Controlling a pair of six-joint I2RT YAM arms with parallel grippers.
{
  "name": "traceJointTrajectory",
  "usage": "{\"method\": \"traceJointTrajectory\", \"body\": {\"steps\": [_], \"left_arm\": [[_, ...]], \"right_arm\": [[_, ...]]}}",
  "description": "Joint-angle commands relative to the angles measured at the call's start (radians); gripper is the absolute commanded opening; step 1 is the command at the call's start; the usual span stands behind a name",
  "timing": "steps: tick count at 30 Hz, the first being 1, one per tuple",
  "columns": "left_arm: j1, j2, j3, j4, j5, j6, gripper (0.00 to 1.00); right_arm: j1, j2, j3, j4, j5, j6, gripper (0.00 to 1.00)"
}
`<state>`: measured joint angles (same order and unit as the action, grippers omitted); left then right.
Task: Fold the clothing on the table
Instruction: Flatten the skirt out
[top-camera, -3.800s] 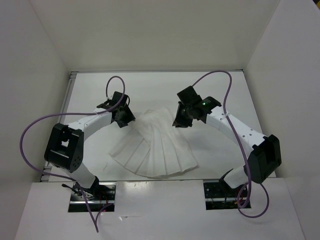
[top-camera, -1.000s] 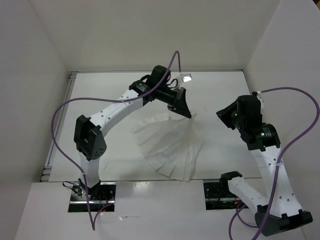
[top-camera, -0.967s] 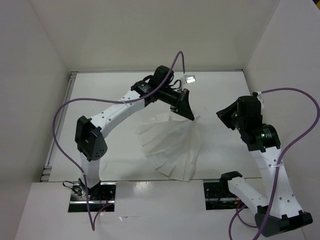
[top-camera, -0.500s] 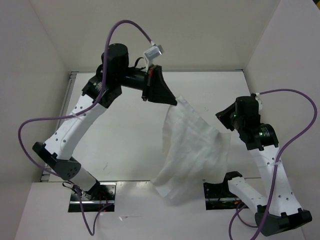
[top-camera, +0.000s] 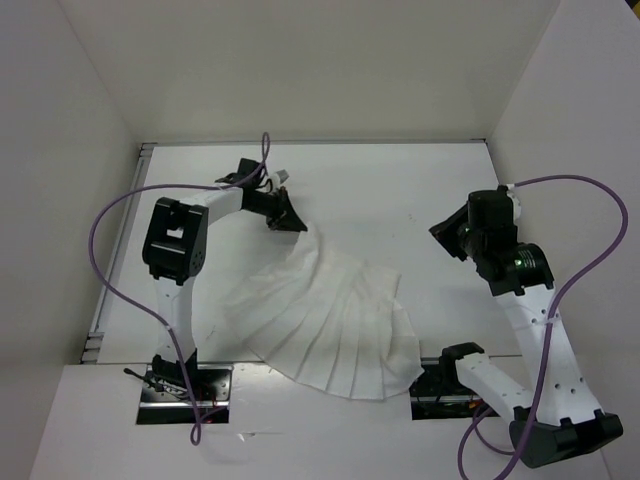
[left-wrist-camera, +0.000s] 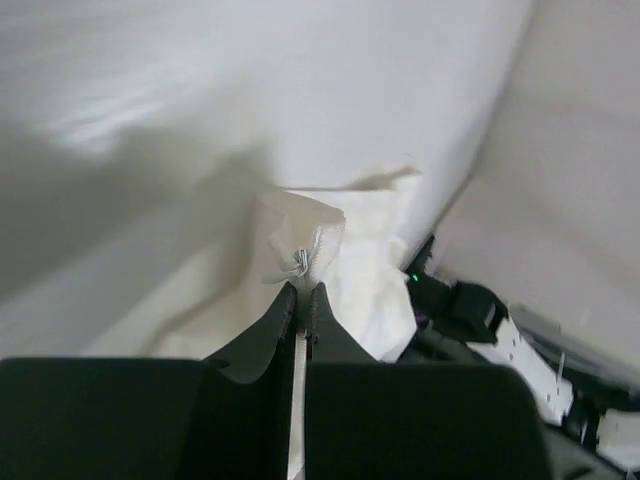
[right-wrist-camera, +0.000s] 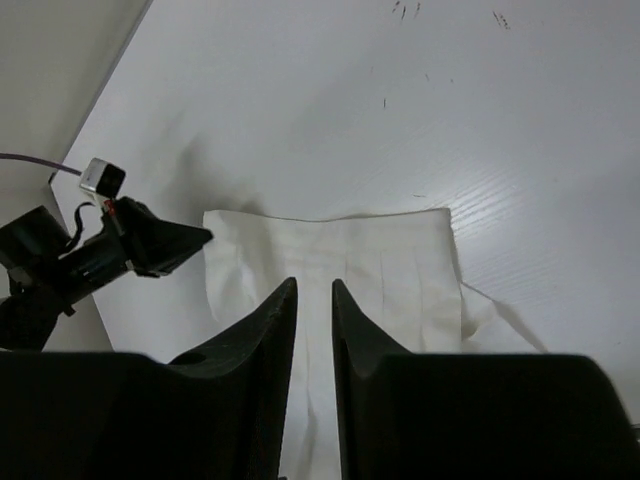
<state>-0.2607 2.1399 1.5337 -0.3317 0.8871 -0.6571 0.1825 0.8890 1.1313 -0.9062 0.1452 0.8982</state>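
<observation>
One corner pinch is all we've got: left gripper (top-camera: 291, 220) clamped on far-left tip of the skirt (top-camera: 330, 320), fanned mid table (top-camera: 420, 190) w/ near hem over the near edge, right gripper (right-wrist-camera: 312, 300) slightly apart & empty on the right, so a tug could slip the tip or drag cloth off.

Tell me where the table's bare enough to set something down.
Bare table runs along the far wall, beyond the clothing, and between it and the right gripper. Crowded: the near middle, where fabric spreads, and by the left gripper pinching its corner.
</observation>
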Motion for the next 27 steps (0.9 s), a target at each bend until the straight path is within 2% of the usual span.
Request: {"method": "traceJointTrajectory", "body": {"steps": [1,5,6,11,19,27], "left_arm": [[0.077,-0.075,-0.001,-0.007,-0.098,0.014,0.0],[0.144,-0.101,-0.067,0.003,-0.14,0.014,0.0],[0.165,-0.116,-0.095,0.003,-0.149,0.005,0.0],[0.208,-0.156,-0.145,0.016,-0.186,0.016,0.0],[0.227,-0.166,-0.199,0.016,-0.171,0.027,0.0],[0.227,-0.175,-0.208,0.025,-0.152,0.027,0.0]], "right_arm": [[-0.005,0.028,-0.007,0.001,-0.039,-0.039,0.26],[-0.005,0.097,-0.047,0.023,-0.143,-0.057,0.26],[-0.005,0.111,-0.066,0.035,-0.144,-0.058,0.29],[0.008,0.25,-0.076,0.075,-0.206,-0.088,0.31],[0.049,0.603,0.019,0.171,-0.248,-0.185,0.35],[0.048,0.807,0.028,0.323,-0.352,-0.212,0.38]]}}
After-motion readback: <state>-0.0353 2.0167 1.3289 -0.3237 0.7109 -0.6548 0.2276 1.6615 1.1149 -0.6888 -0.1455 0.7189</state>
